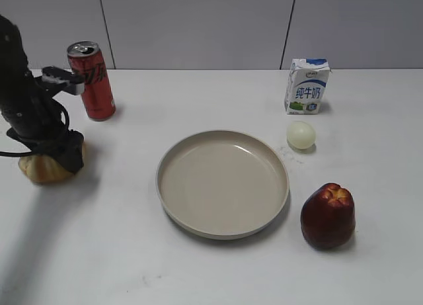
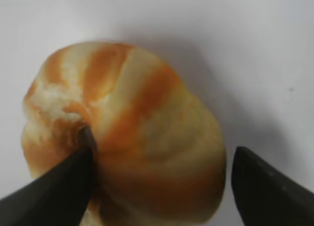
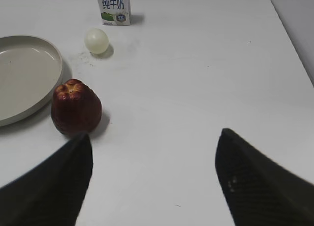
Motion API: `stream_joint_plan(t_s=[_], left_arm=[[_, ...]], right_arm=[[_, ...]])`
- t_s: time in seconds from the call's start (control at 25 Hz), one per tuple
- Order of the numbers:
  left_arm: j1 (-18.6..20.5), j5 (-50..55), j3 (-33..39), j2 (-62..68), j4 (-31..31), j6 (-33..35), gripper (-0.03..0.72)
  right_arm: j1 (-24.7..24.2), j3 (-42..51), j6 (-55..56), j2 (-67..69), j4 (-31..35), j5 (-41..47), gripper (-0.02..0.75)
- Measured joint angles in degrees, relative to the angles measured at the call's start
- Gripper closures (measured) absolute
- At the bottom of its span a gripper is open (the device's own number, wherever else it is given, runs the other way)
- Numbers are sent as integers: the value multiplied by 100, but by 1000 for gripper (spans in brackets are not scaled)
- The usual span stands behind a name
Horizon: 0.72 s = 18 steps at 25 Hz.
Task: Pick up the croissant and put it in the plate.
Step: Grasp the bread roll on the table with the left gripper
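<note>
The croissant [image 1: 41, 169], golden-tan with orange and cream stripes, lies on the white table at the far left. In the left wrist view it [image 2: 132, 133] fills the frame. My left gripper [image 1: 61, 157] is down over it and open [image 2: 162, 160]. The left finger touches the croissant's side. The right finger stands a little apart from it. The plate [image 1: 198, 227], beige-grey and empty, sits mid-table; its rim also shows in the right wrist view [image 3: 55, 84]. My right gripper [image 3: 154, 150] is open and empty over bare table. It is out of the exterior view.
A red cola can [image 1: 92, 80] stands behind the left arm. A milk carton [image 1: 307, 85], a pale ball [image 1: 301, 135] and a dark red apple [image 1: 328, 216] stand right of the plate. The apple [image 3: 76, 108] is just ahead of my right gripper's left finger.
</note>
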Motion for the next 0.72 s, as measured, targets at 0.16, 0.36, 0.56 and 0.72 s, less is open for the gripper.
stream_joint_plan(t_s=[0.16,0.36,0.56,0.72], left_arm=[[0,20,-105,276,0,0,51],[26,38,-162,318,137,9,346],[7,139,-188,142,94,15,426],[-417,387,-296,-305,183,15,438]], right_arm=[[0,0,0,0,0,0,150],[0,0,0,0,0,0,150],[0,0,5,0,0,0,150],[0,0,1,0,0,0,150]])
